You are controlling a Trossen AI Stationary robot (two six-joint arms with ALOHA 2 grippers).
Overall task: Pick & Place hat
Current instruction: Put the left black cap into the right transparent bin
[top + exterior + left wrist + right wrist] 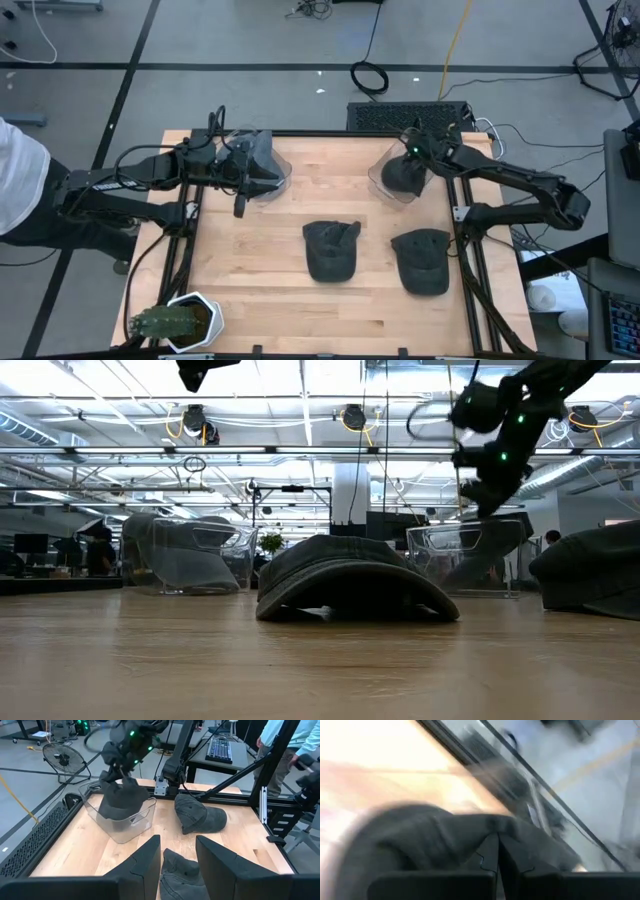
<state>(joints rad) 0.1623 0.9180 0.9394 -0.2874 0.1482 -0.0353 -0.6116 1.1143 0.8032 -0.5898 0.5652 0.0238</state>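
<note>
Several dark grey caps are in view. One cap (330, 250) lies crown up at mid-table and another (421, 262) lies to its right. A third (256, 160) sits in the clear bin (275, 178) at far left. My right gripper (497, 837) is shut on a fourth cap (403, 178) over the clear bin (385, 185) at far right. My left gripper (177, 862) is open above the table beside the left bin, touching nothing. My right gripper pinches a fold of the cap's cloth (470, 832) between its two fingers, coming from above and pointing down. The cap (121, 797) hangs below the fingers inside the clear bin's walls. Whether its lower end rests on the bin floor cannot be told.
A white pot with a spiky green plant (180, 322) stands at the near left corner. A keyboard (410, 115) lies beyond the right edge. A person's white sleeve (15, 180) shows at left, and people stand behind the table's right side (285, 740). Black frame rails (470, 270) border the table.
</note>
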